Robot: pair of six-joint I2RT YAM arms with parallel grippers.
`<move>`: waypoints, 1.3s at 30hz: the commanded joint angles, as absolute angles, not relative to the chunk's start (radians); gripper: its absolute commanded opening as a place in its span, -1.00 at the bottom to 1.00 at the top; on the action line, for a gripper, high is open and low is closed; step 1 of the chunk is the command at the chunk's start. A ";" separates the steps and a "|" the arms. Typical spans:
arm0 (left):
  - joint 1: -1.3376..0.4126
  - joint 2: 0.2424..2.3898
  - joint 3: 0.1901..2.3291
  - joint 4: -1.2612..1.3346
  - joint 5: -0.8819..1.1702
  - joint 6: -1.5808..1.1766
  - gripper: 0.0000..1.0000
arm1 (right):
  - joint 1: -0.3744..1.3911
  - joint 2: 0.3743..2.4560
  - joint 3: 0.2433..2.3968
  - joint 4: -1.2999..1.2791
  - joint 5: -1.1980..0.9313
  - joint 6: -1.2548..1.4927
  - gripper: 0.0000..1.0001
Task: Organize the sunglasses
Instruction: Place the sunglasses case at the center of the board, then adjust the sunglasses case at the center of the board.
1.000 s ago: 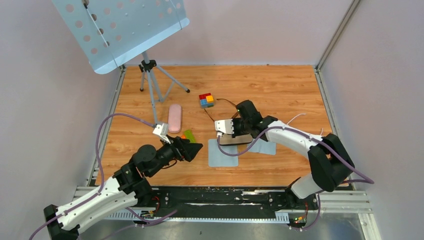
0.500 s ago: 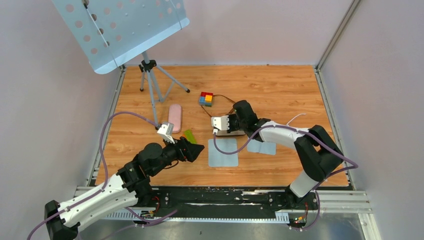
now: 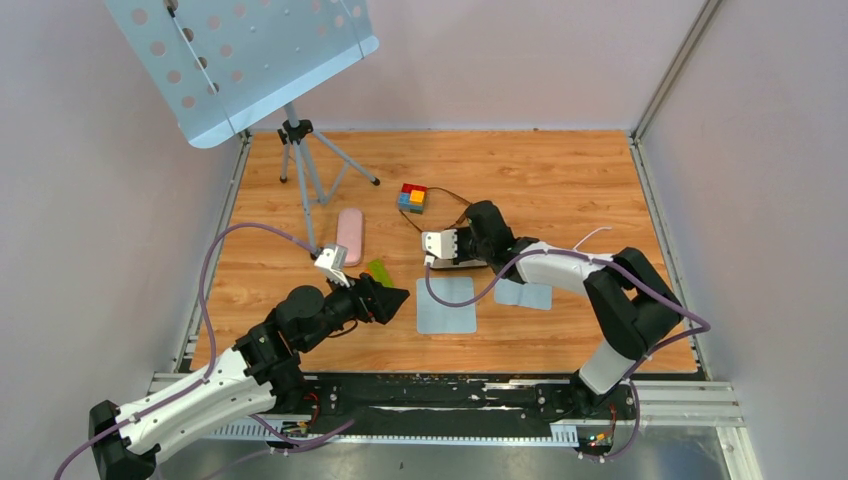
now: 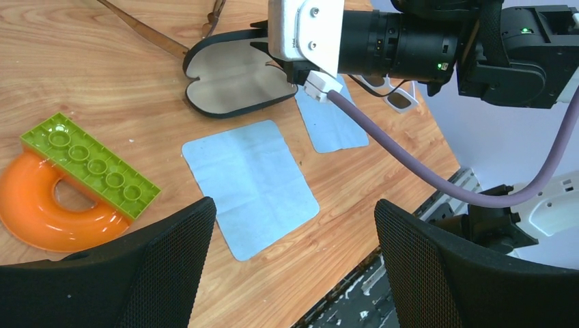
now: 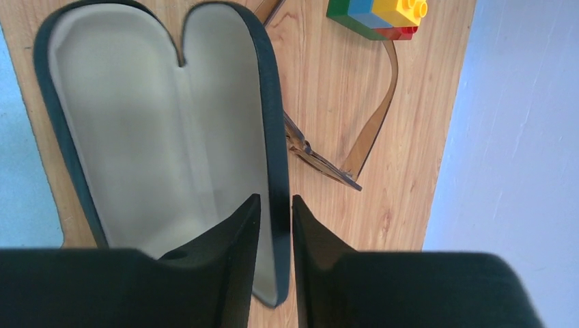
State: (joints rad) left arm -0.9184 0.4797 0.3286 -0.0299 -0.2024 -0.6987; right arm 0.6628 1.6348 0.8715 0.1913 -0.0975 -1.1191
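Observation:
The sunglasses (image 5: pixel 372 123), thin, brown and with long temple arms, lie unfolded on the wood just behind the open black case (image 5: pixel 157 137); they also show in the top view (image 3: pixel 452 203) and the left wrist view (image 4: pixel 143 31). My right gripper (image 5: pixel 274 201) straddles the far rim of the case, its jaws narrowly open with a sliver of gap on each side. In the top view this gripper (image 3: pixel 462 255) covers most of the case (image 3: pixel 452 267). My left gripper (image 4: pixel 293 212) hovers wide open and empty just to the left of the left cloth (image 4: pixel 249 184).
Two pale blue cloths (image 3: pixel 446 304) (image 3: pixel 524 294) lie in front of the case. A pink case (image 3: pixel 349 236), a green brick (image 3: pixel 379 270) on an orange ring (image 4: pixel 41 212), a block cube (image 3: pixel 412 198) and a music-stand tripod (image 3: pixel 300 150) stand around.
My right arm carried the black case back and left off the cloths, set it beside the sunglasses, and its jaws have just eased apart. The left arm crept slightly forward.

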 commanded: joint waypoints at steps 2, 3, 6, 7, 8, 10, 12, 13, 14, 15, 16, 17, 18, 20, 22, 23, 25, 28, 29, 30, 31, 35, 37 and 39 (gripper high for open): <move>-0.916 0.483 0.310 0.008 -0.191 -0.693 0.78 | 0.676 1.597 0.867 0.164 -0.075 -1.089 -0.35; -0.916 0.483 0.309 0.023 -0.189 -0.694 0.78 | 0.675 1.593 0.870 0.156 -0.075 -1.085 -0.32; -0.916 0.485 0.303 0.036 -0.185 -0.699 0.78 | 0.676 1.577 0.879 0.131 -0.080 -1.066 -0.27; -0.915 0.486 0.301 0.039 -0.182 -0.701 0.78 | 0.676 1.571 0.883 0.122 -0.082 -1.060 -0.26; -0.915 0.486 0.299 0.041 -0.182 -0.701 0.78 | 0.675 1.565 0.886 0.114 -0.084 -1.053 -0.25; -0.916 0.486 0.300 0.038 -0.179 -0.694 0.78 | 0.675 1.553 0.893 0.100 -0.083 -1.044 -0.22; -0.916 0.487 0.319 0.014 -0.178 -0.649 0.78 | 0.675 1.534 0.904 0.074 -0.081 -1.034 -0.21; -0.915 0.493 0.338 -0.010 -0.179 -0.612 0.78 | 0.675 1.520 0.909 0.060 -0.079 -1.026 -0.20; -0.915 0.506 0.362 -0.049 -0.179 -0.566 0.78 | 0.674 1.502 0.912 0.045 -0.078 -1.019 -0.19; -0.915 0.525 0.391 -0.085 -0.174 -0.516 0.77 | 0.672 1.475 0.915 0.025 -0.081 -1.010 -0.17; -0.915 0.556 0.425 -0.137 -0.162 -0.461 0.75 | 0.672 1.454 0.922 -0.011 -0.085 -0.997 -0.17; -0.915 0.597 0.463 -0.179 -0.137 -0.399 0.72 | 0.669 1.431 0.930 -0.053 -0.091 -0.973 -0.16; -0.916 0.643 0.504 -0.225 -0.110 -0.342 0.67 | 0.659 1.413 0.944 -0.101 -0.106 -0.943 -0.16; -0.916 0.749 0.595 -0.326 -0.077 -0.246 0.61 | 0.626 1.380 0.974 -0.187 -0.170 -0.863 -0.15; -0.916 0.846 0.668 -0.398 -0.092 -0.194 0.57 | 0.569 1.357 1.001 -0.277 -0.274 -0.796 -0.14; -0.915 0.882 0.690 -0.415 -0.106 -0.181 0.56 | 0.543 1.353 1.010 -0.309 -0.327 -0.776 -0.14; -0.916 0.927 0.705 -0.398 -0.146 -0.189 0.55 | 0.500 1.357 1.014 -0.338 -0.378 -0.757 -0.15; -0.916 0.962 0.681 -0.279 -0.200 -0.256 0.53 | 0.465 1.398 1.022 -0.342 -0.398 -0.748 -0.17; -0.916 0.978 0.676 -0.236 -0.218 -0.286 0.52 | 0.451 1.420 1.032 -0.345 -0.423 -0.750 -0.17; -0.916 0.998 0.677 -0.208 -0.234 -0.315 0.52 | 0.437 1.444 1.045 -0.355 -0.450 -0.763 -0.17; -0.916 1.023 0.684 -0.188 -0.243 -0.347 0.51 | 0.428 1.468 1.059 -0.374 -0.478 -0.790 -0.16; -0.916 1.110 0.712 -0.169 -0.235 -0.455 0.49 | 0.412 1.529 1.101 -0.481 -0.585 -1.039 0.04; -0.916 1.106 0.696 -0.162 -0.217 -0.493 0.49 | 0.411 1.539 1.103 -0.500 -0.619 -1.169 0.14; -0.916 1.066 0.653 -0.153 -0.213 -0.525 0.49 | 0.412 1.574 1.137 -0.529 -0.642 -1.273 0.20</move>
